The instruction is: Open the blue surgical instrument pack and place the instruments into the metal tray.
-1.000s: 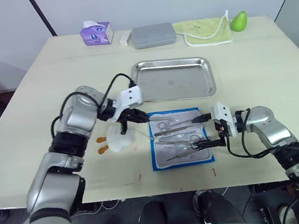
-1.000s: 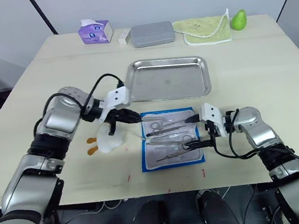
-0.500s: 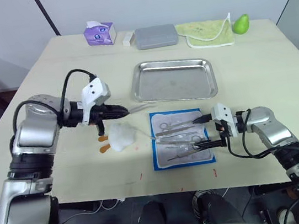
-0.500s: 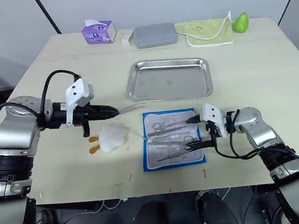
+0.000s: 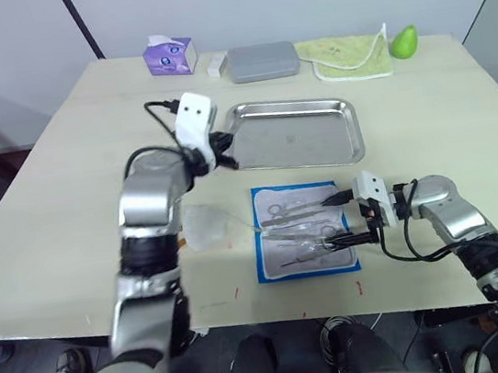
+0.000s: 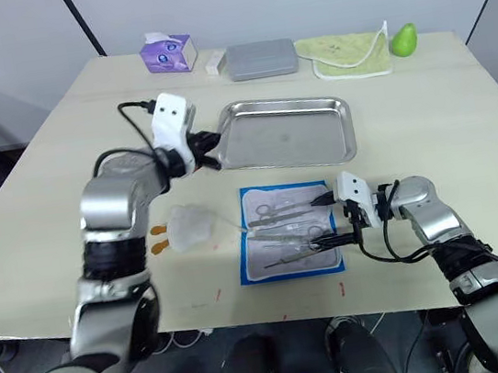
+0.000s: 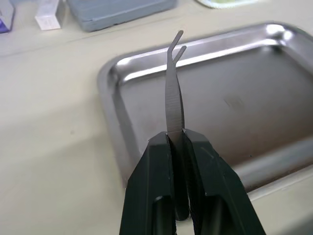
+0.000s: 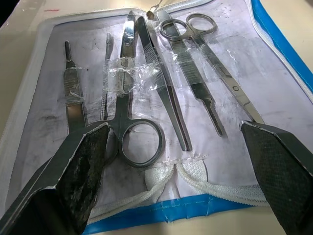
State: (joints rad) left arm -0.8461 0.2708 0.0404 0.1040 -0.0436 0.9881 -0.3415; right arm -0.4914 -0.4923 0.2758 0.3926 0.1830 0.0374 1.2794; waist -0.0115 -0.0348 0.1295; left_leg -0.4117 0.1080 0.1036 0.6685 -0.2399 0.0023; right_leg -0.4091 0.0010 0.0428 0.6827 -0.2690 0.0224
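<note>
Forceps, thin, silvery, curved-tipped [image 7: 173,93], sit pinched in the left claw [image 7: 179,139], long axis pointing across the shiny steel rectangular tray's [image 7: 254,83] near corner toward its far rim. Right claw [image 8: 171,147] gapes wide over the opened bright-blue instrument pack [image 5: 302,229], gripping nothing.

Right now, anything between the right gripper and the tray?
Yes: the opened blue pack with instruments taped to its lining fills most of that stretch, then bare tabletop up to the metal tray. The right gripper hangs open over the pack.

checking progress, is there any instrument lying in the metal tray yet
No, the metal tray holds nothing; the left tool grips curved forceps above its corner, not yet released.
</note>
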